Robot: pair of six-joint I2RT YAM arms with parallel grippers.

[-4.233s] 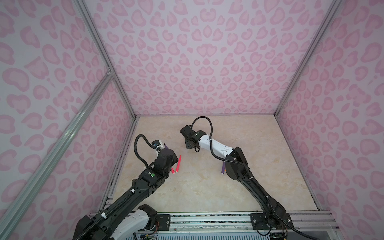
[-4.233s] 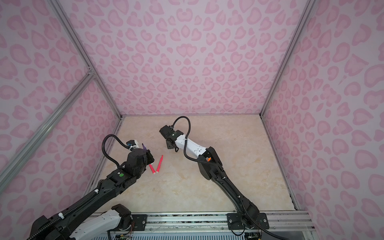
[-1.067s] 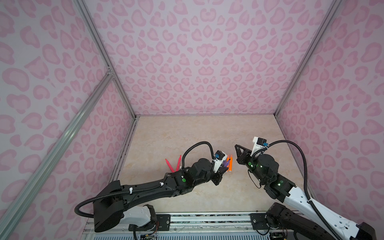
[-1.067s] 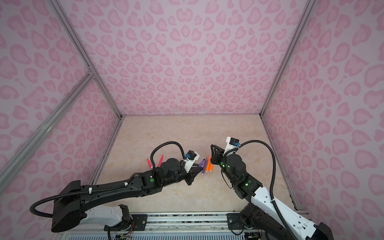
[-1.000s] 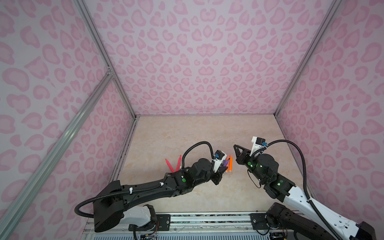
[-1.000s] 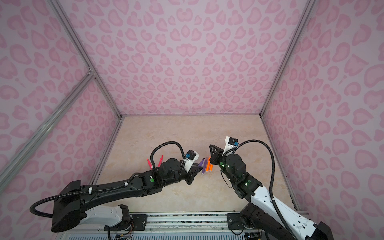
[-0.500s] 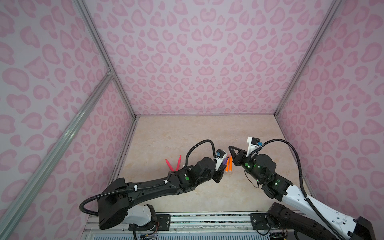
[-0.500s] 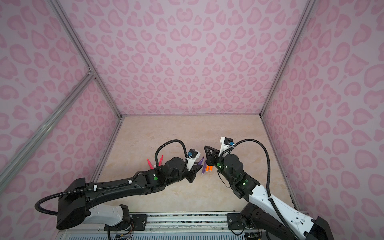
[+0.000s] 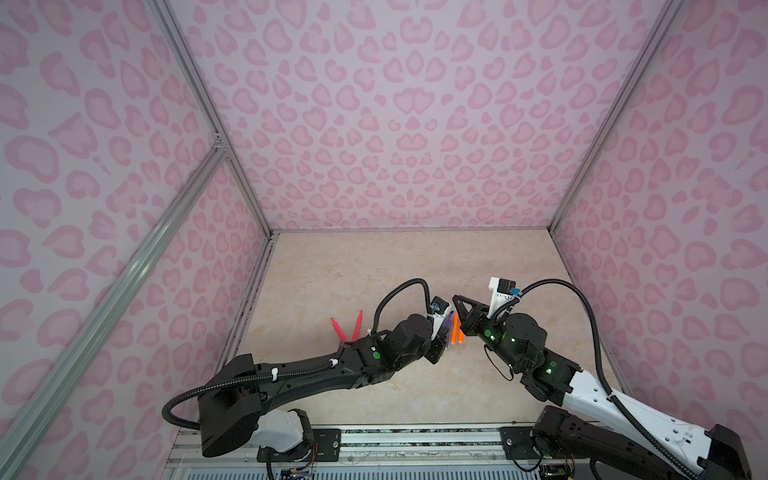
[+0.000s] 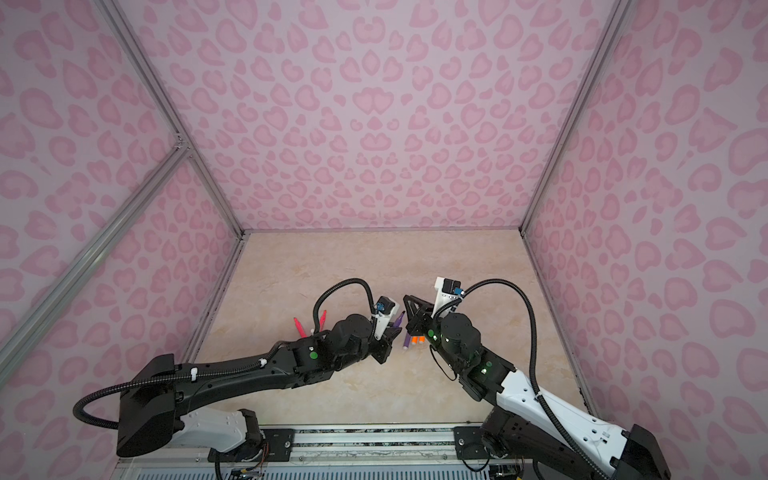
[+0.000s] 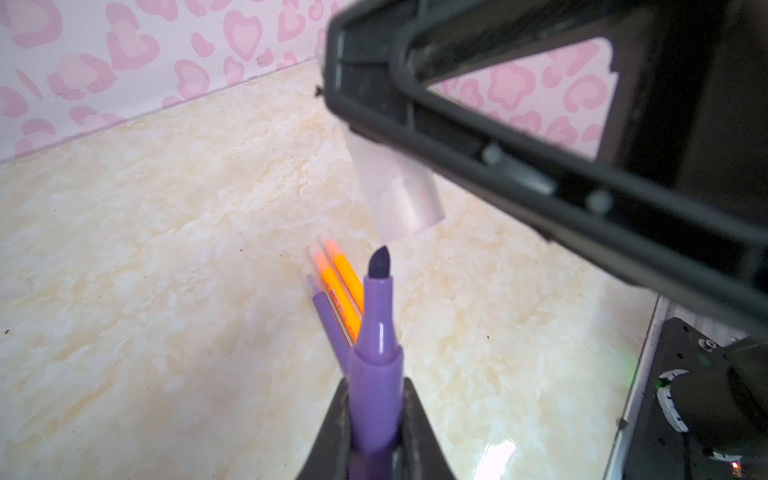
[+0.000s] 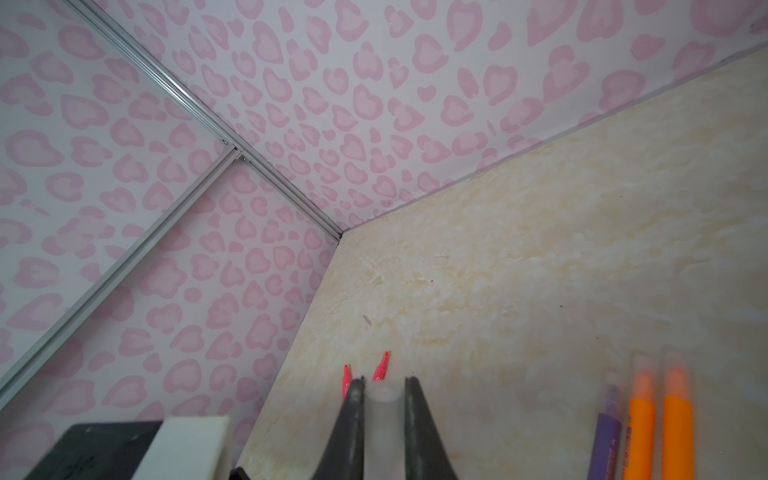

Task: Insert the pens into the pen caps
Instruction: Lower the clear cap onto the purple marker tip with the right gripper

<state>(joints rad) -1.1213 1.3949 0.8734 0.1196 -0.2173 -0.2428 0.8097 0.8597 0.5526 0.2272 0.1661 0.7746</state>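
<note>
The left gripper (image 11: 375, 388) was clamped on a purple pen (image 11: 377, 316), its tip just beside the mouth of a clear cap (image 11: 397, 191) pinched in the right gripper (image 12: 384, 384).

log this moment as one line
left claw: shut on purple pen | right claw: shut on clear cap | pen tip at cap mouth, not yet in

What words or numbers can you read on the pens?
No text can be read.
Orange pen: small red print along its side, too small to read.
Capped purple pen: tiny dark print, too blurred to read.
</note>
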